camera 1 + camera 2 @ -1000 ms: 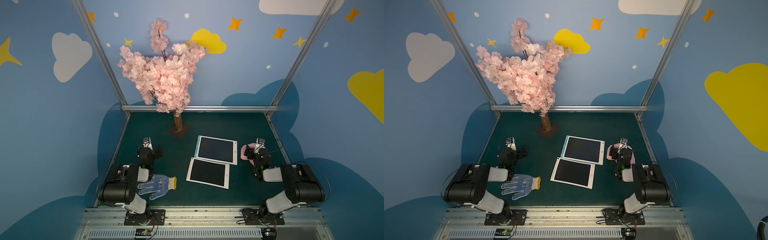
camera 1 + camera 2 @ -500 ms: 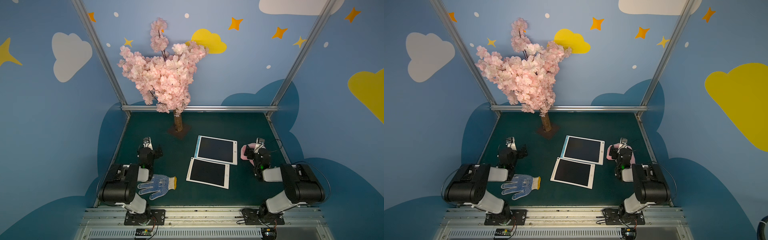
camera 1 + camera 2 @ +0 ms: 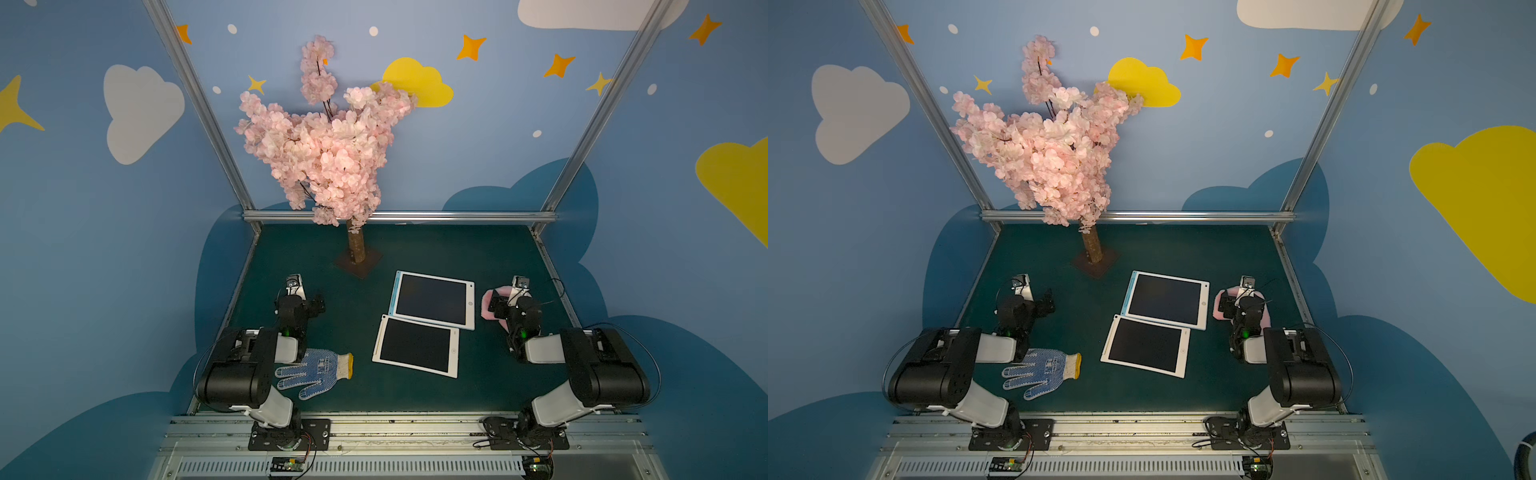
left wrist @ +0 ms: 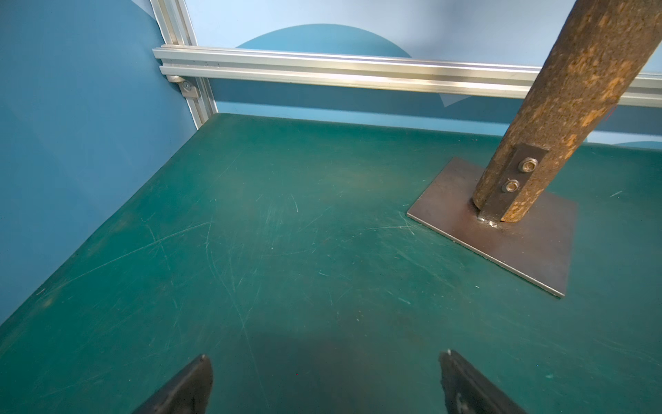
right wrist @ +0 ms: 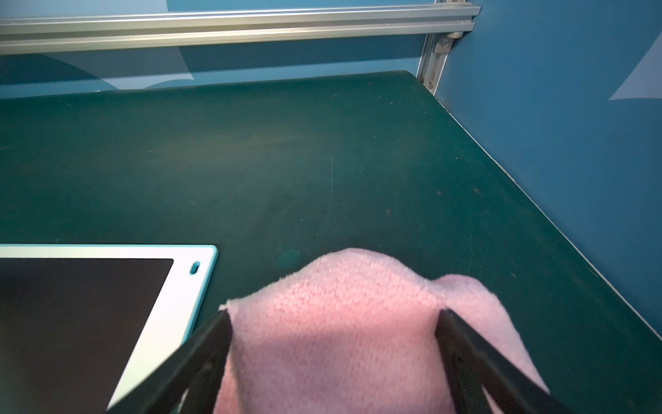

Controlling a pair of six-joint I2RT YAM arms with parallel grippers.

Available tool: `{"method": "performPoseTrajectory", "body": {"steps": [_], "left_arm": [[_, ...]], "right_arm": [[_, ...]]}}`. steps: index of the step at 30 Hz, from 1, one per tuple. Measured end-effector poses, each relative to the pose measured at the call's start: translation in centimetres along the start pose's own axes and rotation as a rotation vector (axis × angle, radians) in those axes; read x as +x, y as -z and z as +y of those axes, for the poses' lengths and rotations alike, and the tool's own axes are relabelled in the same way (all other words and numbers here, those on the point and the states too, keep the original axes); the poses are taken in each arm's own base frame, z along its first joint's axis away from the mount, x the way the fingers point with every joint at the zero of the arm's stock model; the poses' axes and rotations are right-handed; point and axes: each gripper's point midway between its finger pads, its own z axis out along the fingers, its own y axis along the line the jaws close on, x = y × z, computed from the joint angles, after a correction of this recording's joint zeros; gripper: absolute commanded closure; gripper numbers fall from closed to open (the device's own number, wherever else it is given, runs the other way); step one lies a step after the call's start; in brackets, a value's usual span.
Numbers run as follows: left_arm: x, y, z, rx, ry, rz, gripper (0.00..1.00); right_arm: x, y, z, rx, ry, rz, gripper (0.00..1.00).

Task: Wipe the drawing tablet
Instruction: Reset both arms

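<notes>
Two drawing tablets with dark screens lie mid-table. The farther one has a blue edge (image 3: pixel 432 300) (image 3: pixel 1166 300) (image 5: pixel 82 315). The nearer one is white-framed (image 3: pixel 417 346) (image 3: pixel 1146 345). A pink fluffy cloth (image 3: pixel 488 299) (image 5: pixel 333 279) lies on the mat to the right of the blue-edged tablet. My right gripper (image 3: pixel 498 304) (image 5: pixel 334 314) stands open over it, one finger on each side of the cloth. My left gripper (image 3: pixel 318 302) (image 4: pixel 326 354) is open above bare mat at the left, with nothing between its fingers.
A blue dotted work glove (image 3: pixel 316 369) lies beside the left arm near the front. A pink blossom tree (image 3: pixel 328 145) stands at the back on a metal base plate (image 4: pixel 501 229). Aluminium frame rails (image 3: pixel 399 216) and blue walls border the green mat.
</notes>
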Motion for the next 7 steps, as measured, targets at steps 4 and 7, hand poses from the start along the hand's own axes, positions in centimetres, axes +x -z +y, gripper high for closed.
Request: {"method": "performPoseTrajectory", "body": {"steps": [4, 7], "left_arm": [[0.00, 0.00, 0.00, 0.000, 0.000, 0.000, 0.00], [0.00, 0.00, 0.00, 0.000, 0.000, 0.000, 0.00]], "right_arm": [[-0.12, -0.04, 0.00, 0.001, 0.001, -0.003, 0.08], [-0.17, -0.06, 0.00, 0.001, 0.000, -0.004, 0.08]]}}
